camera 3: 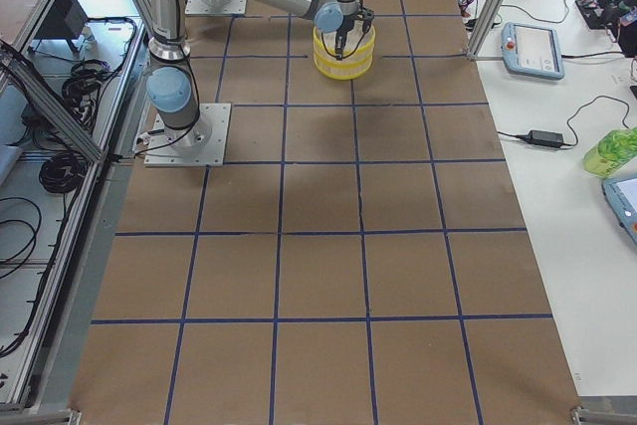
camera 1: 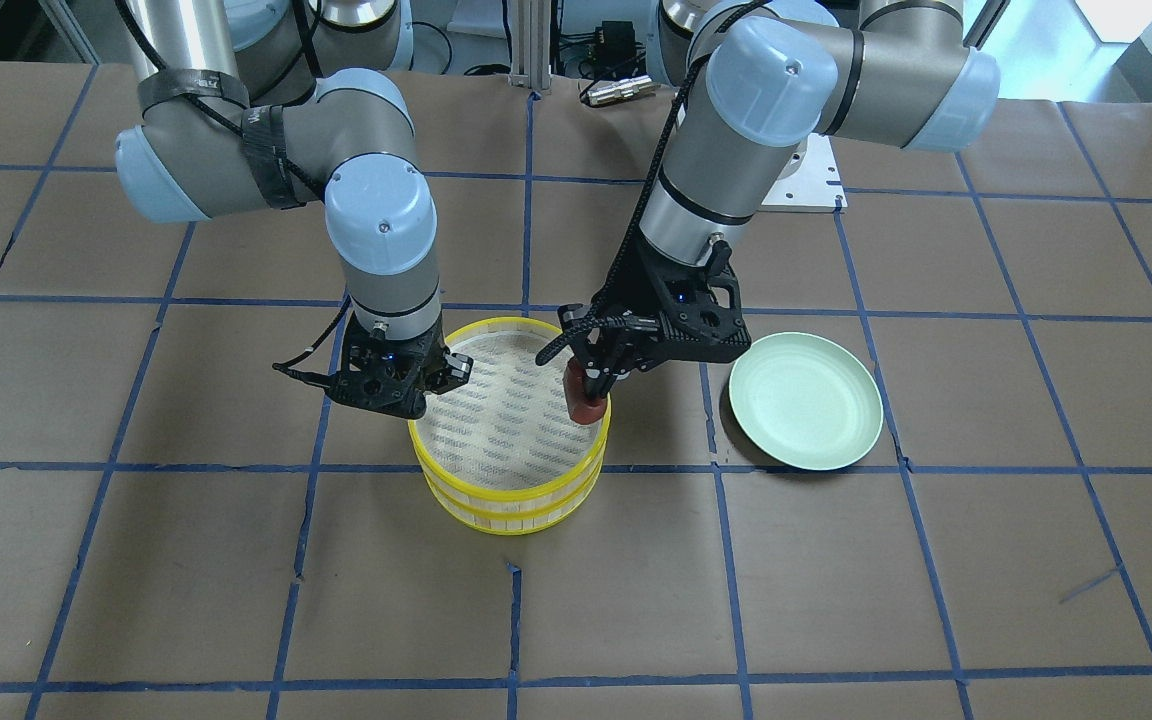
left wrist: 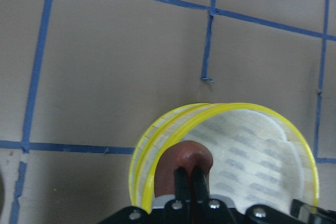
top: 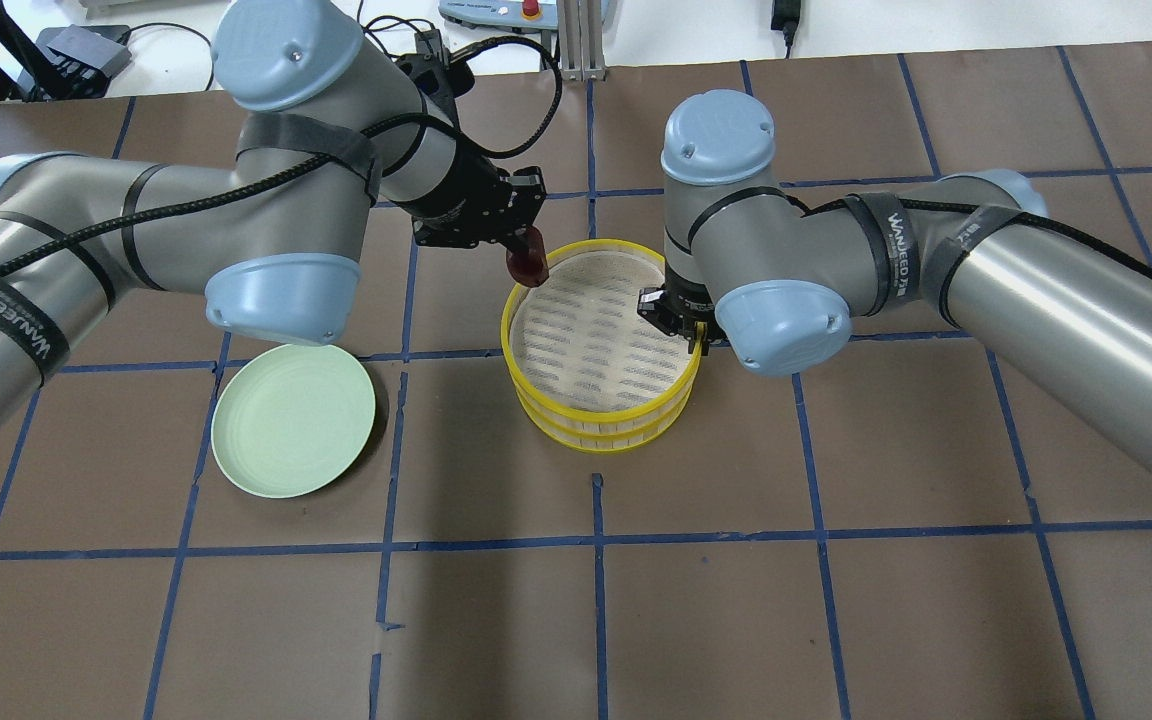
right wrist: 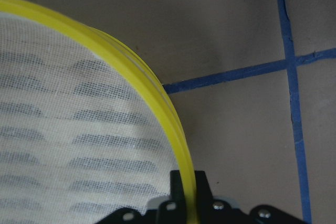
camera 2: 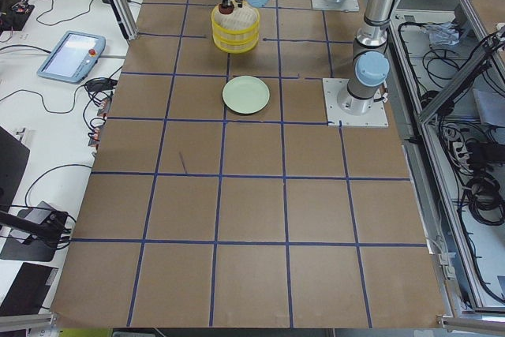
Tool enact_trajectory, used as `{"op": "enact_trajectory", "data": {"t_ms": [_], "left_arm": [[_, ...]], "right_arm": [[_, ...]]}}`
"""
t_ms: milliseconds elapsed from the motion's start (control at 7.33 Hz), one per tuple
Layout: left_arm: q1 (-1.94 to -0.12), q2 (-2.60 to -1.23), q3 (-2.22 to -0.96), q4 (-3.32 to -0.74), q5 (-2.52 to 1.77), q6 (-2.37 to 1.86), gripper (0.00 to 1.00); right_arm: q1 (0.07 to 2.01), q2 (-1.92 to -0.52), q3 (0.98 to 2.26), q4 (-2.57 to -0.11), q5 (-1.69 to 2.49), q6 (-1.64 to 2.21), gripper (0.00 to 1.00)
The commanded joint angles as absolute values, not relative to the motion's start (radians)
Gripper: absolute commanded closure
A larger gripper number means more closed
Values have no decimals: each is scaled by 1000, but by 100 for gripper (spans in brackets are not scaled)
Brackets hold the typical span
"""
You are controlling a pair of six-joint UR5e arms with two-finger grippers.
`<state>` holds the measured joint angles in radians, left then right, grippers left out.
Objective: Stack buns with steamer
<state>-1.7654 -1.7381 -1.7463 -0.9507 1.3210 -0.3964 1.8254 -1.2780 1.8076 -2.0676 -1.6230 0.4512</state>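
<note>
A yellow steamer (top: 601, 410) of two stacked tiers stands mid-table, its top lined with white mesh. My left gripper (top: 526, 250) is shut on the reddish-brown bun (top: 527, 264) and holds it above the steamer's rim on the plate side. The front-facing view shows the bun (camera 1: 584, 400) and this gripper (camera 1: 588, 385) well above the mesh. In the left wrist view the fingers (left wrist: 181, 178) pinch the bun (left wrist: 173, 161). My right gripper (top: 694, 335) is shut on the steamer's opposite rim (right wrist: 131, 66). The white bun is out of view.
An empty green plate (top: 293, 417) lies on the brown paper beside the steamer, on my left arm's side. Blue tape lines cross the table. Cables and a tablet lie on the side bench (camera 2: 71, 49) beyond the table's edge.
</note>
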Motion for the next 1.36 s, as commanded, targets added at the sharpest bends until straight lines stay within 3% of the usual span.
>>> {"op": "enact_trajectory", "data": {"t_ms": [0, 136, 273, 818, 1227], "left_arm": [[-1778, -1761, -1752, -954, 1315, -416, 94], [-1795, -1785, -1750, -951, 1316, -434, 52], [-1802, -1796, -1750, -947, 1315, -446, 1], [-1781, -1760, -1730, -978, 1333, -294, 0], [-1535, -1637, -1614, -1400, 1395, 121, 0]], "right_arm": [[1824, -1285, 1804, -2056, -1624, 454, 25], [1818, -1293, 1789, -2045, -1594, 454, 24], [1798, -1334, 1757, -2005, -1547, 453, 24], [1657, -1528, 1490, -1455, -1545, 218, 24], [1640, -1566, 1466, -1428, -1539, 115, 23]]}}
